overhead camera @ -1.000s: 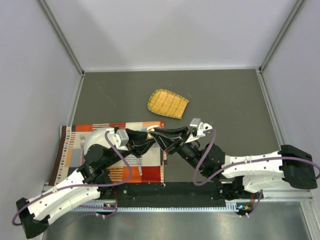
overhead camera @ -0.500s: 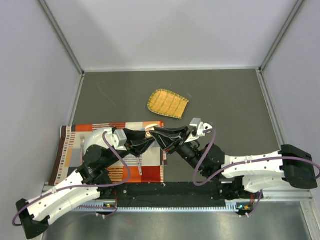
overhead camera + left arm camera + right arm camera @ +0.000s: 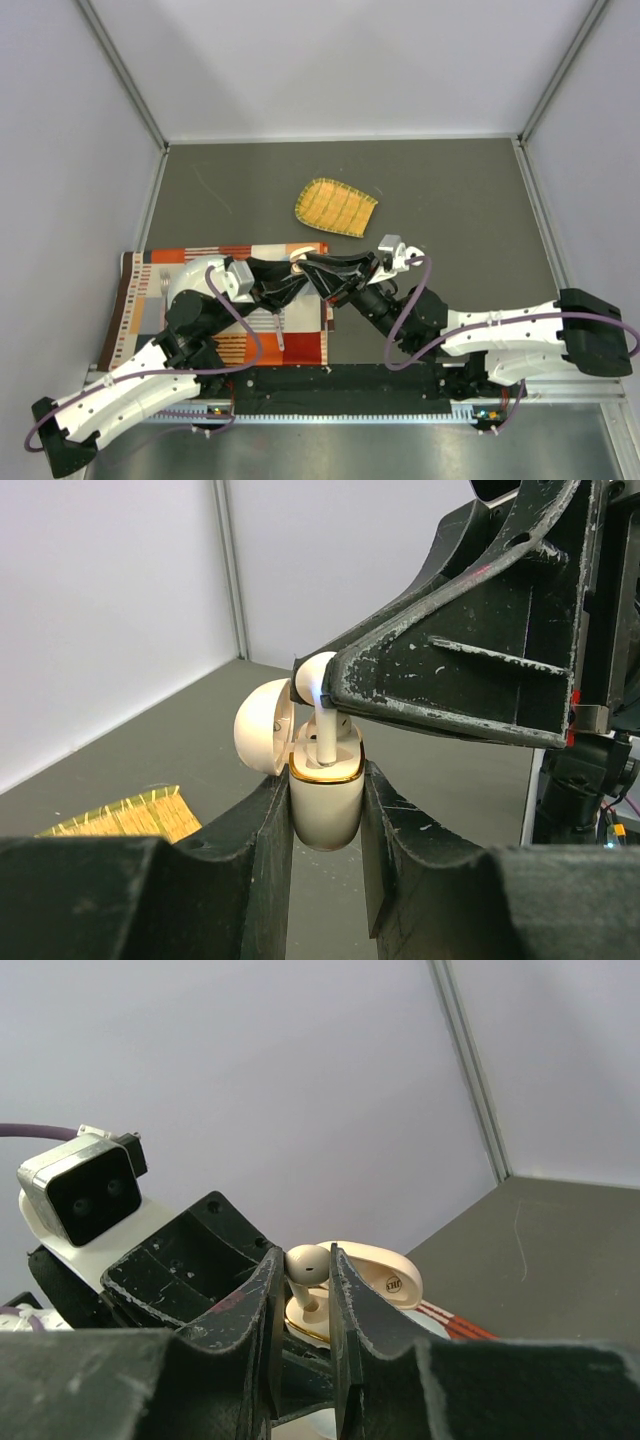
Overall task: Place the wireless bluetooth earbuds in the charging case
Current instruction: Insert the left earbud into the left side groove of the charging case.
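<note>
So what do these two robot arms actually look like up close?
Both arms have glossy white shells with black joints, and a purple cable loops loosely along each. The left gripper and the right gripper end in two flat black fingers, scuffed with pale scratches. A small grey camera block sits on the wrist.

My two claws meet over the striped cloth, crowding that spot. Beyond them the dark table lies open, save a yellow woven mat. White walls close off the far side and both flanks.
</note>
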